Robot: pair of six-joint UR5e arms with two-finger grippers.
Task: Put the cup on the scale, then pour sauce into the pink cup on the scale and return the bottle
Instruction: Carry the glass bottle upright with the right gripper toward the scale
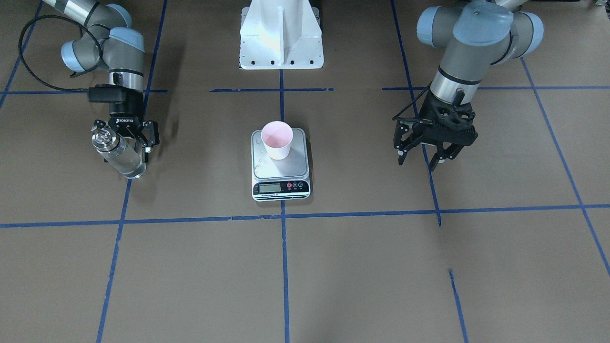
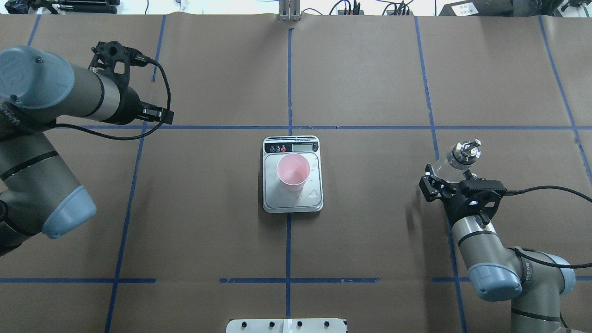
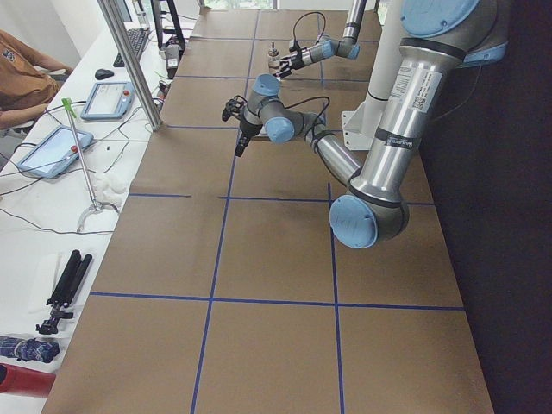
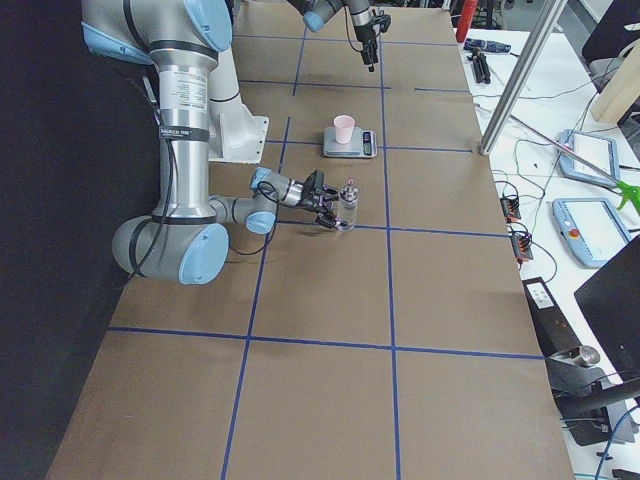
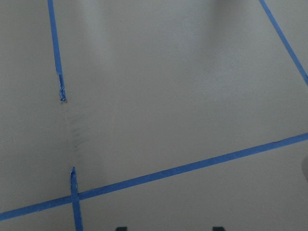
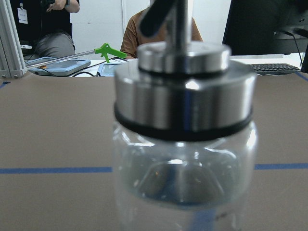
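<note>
The pale pink cup (image 1: pixel 277 139) stands upright on the silver scale (image 1: pixel 296 164) at the table's middle; both also show in the overhead view, the cup (image 2: pixel 292 172) on the scale (image 2: pixel 272 196). The clear glass bottle (image 1: pixel 119 153) with its silver pourer cap stands upright far to the robot's right, with clear sauce in it. My right gripper (image 1: pixel 125 157) is open around the bottle (image 2: pixel 455 158), which fills the right wrist view (image 6: pixel 183 144). My left gripper (image 1: pixel 424 161) is open and empty, held above the table far to the left.
The white robot pedestal (image 1: pixel 281 38) stands behind the scale. A few water drops lie on the scale platform (image 2: pixel 314 192). Blue tape lines cross the brown table cover. Operators and tablets are beyond the table's far edge (image 6: pixel 159 24).
</note>
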